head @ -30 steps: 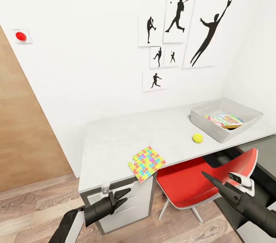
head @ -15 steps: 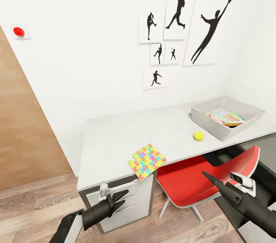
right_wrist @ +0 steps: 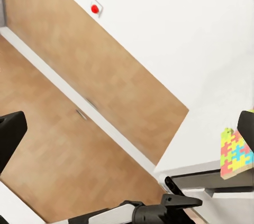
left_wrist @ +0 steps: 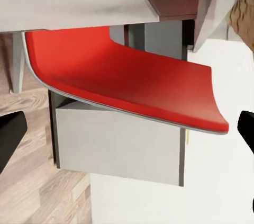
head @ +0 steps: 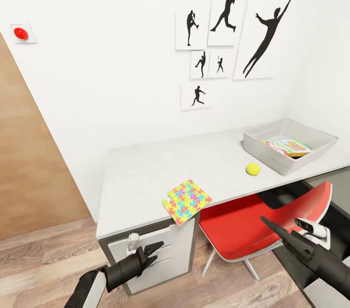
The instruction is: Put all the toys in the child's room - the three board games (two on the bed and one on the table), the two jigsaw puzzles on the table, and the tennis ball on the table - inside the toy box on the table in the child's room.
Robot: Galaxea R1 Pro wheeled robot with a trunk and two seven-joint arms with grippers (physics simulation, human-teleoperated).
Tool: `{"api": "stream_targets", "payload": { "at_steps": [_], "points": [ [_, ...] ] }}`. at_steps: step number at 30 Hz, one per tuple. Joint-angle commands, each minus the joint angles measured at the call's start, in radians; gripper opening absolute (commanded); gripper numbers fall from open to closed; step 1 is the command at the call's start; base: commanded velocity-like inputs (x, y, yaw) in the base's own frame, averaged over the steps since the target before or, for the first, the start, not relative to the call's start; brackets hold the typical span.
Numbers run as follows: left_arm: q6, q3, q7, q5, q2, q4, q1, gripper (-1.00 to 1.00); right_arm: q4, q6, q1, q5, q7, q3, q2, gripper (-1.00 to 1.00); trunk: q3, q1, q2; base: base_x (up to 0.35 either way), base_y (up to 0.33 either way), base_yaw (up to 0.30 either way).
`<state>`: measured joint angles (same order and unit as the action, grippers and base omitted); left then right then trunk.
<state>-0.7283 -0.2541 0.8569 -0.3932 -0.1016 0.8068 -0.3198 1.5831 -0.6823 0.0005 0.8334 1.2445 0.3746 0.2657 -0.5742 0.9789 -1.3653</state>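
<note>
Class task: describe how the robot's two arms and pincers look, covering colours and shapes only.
Both arms are matte black. The left pincer has short pointed black fingers and a white panel on the forearm. The right pincer tapers to a long black point, with a small white camera module mounted behind it.

The toy box hides much of the board game inside; its print is unreadably small.

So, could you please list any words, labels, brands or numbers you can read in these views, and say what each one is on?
None can be read.
Board game in the toy box: colourful print on its lid, too small and blurred to read.
Wall pictures: black sports silhouettes, no lettering visible.
Red button plate on the wall: no lettering visible.
Jigsaw puzzle at the table edge: coloured pieces, no text.
</note>
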Motion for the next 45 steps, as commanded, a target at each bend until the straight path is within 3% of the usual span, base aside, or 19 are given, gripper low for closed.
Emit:
{"api": "stream_targets", "payload": {
  "at_steps": [1, 12, 40, 45],
  "points": [
    [-0.006, -0.003, -0.001, -0.002, -0.001, 0.0, -0.001, 1.0, 0.0, -0.017, 0.0, 0.005, 0.008, 0.012, 0.0, 1.0, -0.001, 0.0, -0.001, 0.0, 0.0, 0.0],
    [-0.004, -0.001, -0.007, 0.0, -0.01, 0.0, -0.002, 1.0, 0.0, -0.038, 0.0, -0.001, 0.042, 0.051, 0.0, 1.0, -0.029, 0.035, -0.064, 0.0, 0.0, 0.0],
    [-0.002, 0.018, -0.007, 0.004, -0.036, 0.01, -0.002, 1.0, -0.002, -0.037, 0.001, -0.002, 0.043, 0.053, -0.002, 1.0, -0.029, 0.035, -0.064, 0.0, -0.06, 0.0],
    [-0.001, 0.018, -0.006, 0.004, -0.037, 0.011, -0.002, 1.0, -0.002, -0.037, 0.001, -0.002, 0.043, 0.053, -0.002, 1.0, -0.013, 0.015, -0.029, 0.0, -0.007, 0.0]
  ]
}}
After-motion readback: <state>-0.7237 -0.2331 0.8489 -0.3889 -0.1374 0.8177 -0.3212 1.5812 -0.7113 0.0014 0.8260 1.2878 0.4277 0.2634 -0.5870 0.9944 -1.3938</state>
